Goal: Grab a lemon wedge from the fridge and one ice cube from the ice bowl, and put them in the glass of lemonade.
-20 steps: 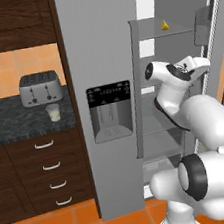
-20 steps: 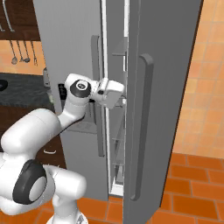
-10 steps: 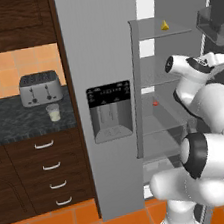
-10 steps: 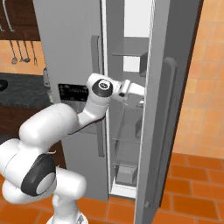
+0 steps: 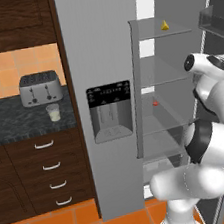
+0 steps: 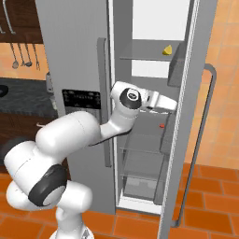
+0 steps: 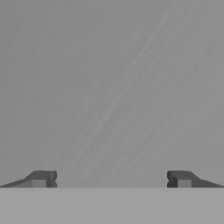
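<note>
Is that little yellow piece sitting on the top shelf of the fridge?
Yes, the lemon wedge rests on the highest glass shelf inside the open fridge, above the small red object.

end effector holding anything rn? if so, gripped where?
Nothing held. In the hand view the end effector is open, its fingertips wide apart with only plain grey surface between them.

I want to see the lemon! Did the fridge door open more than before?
Yes. In the right base view the fridge door has swung further right, away from the dispenser panel, uncovering the lemon wedge.
</note>
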Controlling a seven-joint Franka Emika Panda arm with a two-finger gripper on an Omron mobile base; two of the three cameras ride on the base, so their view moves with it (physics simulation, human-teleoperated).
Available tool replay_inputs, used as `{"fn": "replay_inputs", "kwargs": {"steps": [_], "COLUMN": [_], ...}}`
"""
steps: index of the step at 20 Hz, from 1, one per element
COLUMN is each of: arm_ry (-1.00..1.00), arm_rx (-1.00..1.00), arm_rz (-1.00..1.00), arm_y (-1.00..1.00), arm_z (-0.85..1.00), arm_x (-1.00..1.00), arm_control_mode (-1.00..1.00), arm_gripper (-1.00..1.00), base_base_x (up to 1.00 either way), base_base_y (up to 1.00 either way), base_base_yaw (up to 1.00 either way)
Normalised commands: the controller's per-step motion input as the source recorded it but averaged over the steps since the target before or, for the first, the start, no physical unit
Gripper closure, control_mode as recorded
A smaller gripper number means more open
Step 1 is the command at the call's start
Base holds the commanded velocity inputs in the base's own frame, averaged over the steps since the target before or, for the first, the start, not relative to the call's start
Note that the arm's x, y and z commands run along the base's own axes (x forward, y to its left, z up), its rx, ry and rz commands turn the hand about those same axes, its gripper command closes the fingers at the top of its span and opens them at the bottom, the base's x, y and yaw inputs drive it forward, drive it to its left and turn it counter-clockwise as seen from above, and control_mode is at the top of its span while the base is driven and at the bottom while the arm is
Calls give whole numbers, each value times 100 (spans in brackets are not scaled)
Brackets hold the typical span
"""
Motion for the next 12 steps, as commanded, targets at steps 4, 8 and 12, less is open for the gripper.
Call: {"fn": "replay_inputs", "kwargs": {"steps": [4,8,12], "arm_ry": [-22,-16,-10], "arm_rx": [0,0,0], "arm_rz": [-1,0,0], "arm_y": [-49,-24,0], "arm_z": [8,4,4], "arm_x": [0,0,-1], "arm_control_mode": [-100,-100,-100], "arm_gripper": [-100,-100,-100], "base_base_x": [0,0,0], "base_base_y": [0,0,0], "base_base_yaw": [0,0,0]}}
